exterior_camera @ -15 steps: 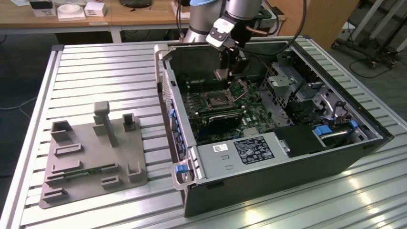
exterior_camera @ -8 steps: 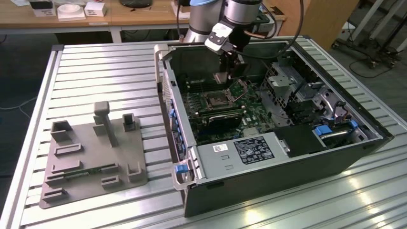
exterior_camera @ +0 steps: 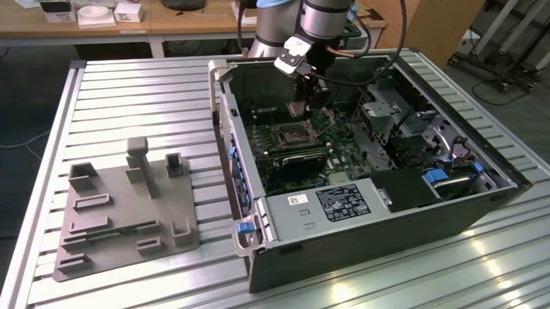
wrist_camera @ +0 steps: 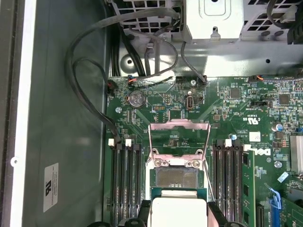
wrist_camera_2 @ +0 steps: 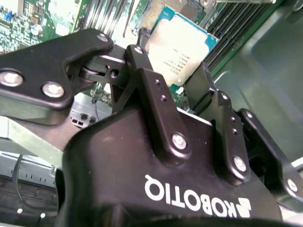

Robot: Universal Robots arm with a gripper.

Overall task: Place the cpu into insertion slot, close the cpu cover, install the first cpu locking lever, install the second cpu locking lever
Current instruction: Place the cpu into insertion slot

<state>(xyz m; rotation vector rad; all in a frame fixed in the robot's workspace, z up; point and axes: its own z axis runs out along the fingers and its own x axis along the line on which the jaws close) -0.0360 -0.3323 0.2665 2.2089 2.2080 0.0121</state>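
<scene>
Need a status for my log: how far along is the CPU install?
Nothing looks finished yet. In hand: the tool grips the small square silvery-grey cpu chip close to the silver-rimmed square socket, whose thin silver cover frame stands open. Left: seating the chip, closing the cover and locking it.

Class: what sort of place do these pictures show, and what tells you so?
Probably a robotics lab or workshop: an open computer case lies on a slatted metal table, the gripper holds the cpu inside it, and desks stand behind.
</scene>
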